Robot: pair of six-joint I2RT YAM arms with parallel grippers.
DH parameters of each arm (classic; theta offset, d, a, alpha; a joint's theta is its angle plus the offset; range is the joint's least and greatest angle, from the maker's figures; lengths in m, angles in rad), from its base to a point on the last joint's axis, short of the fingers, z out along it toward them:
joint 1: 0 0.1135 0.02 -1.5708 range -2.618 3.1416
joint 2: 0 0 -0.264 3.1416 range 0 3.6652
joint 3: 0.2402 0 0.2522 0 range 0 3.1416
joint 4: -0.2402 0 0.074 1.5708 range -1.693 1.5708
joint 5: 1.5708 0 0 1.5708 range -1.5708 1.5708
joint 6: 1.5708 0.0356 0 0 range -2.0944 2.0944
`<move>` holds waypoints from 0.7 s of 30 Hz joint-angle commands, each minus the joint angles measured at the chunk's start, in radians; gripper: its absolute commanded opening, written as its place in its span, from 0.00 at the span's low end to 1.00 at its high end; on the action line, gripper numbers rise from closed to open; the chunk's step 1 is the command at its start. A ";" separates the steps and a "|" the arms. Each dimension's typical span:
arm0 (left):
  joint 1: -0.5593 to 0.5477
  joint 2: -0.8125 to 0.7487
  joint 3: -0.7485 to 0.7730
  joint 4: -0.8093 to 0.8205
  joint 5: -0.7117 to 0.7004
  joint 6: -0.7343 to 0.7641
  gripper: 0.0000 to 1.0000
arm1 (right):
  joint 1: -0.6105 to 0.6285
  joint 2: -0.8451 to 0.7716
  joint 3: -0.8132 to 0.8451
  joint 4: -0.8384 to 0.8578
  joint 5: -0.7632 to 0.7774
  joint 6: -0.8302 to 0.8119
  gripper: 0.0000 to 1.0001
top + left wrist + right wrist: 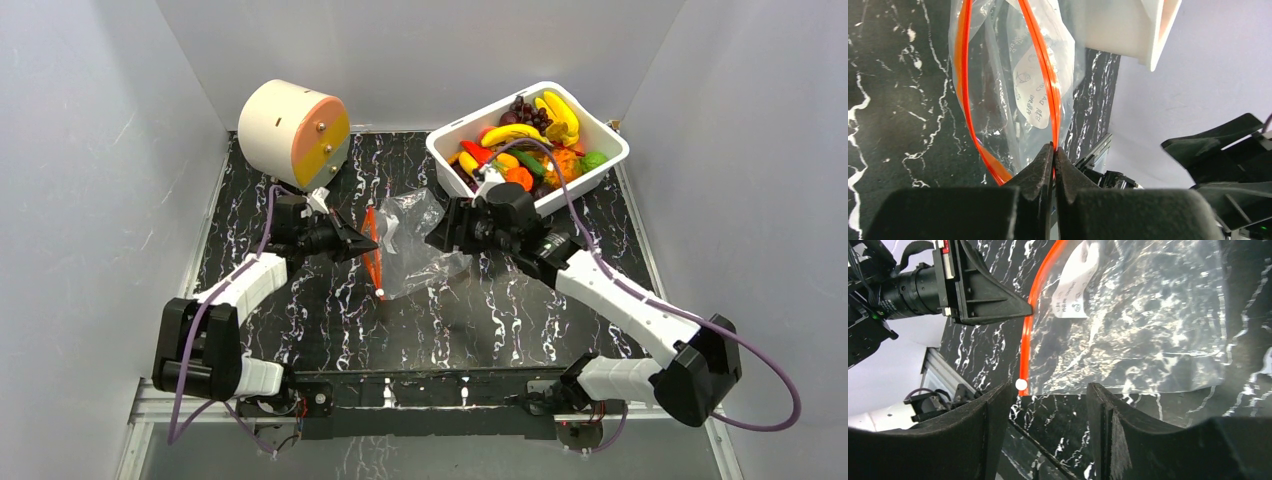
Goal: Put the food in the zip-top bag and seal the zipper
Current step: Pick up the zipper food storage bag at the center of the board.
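The zip-top bag (415, 245) is held up above the black marble-look table (300, 310), pretty much dead centre between the two arms, with its mouth turned toward the left arm. The left gripper (1053, 152) is clamped right down, fingers fully together, and it's got one strand of the zipper (1048, 75) pinched between the tips. In the left wrist view the two orange-red strands bow apart above that pinch, so the bag's mouth is gaping open. There's a white printed label (1030, 95) showing through the clear plastic, too blurry to read properly.

The right gripper (1050, 390) is a different story: jaws roughly half apart, nothing between them. From the right wrist camera the bag's crinkly near edge sits just past the fingertips, and it's impossible to tell whether they touch the plastic. A little white bead (1021, 384) sits at the end of the zipper, close to one of the right gripper's fingers.

The food (530, 140) is piled in the white tub (612, 150) at the far right corner: yellow bananas, purple grapes, orange and green bits, something red. The tub is just behind the right arm's wrist. Over at the far left there's a cream drum (292, 130) tipped on its side, with a peach-and-yellow face, just behind the left gripper.
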 commanded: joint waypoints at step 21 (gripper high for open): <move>-0.065 -0.057 -0.019 0.079 0.012 -0.139 0.00 | 0.240 0.293 0.013 0.253 0.067 0.165 0.31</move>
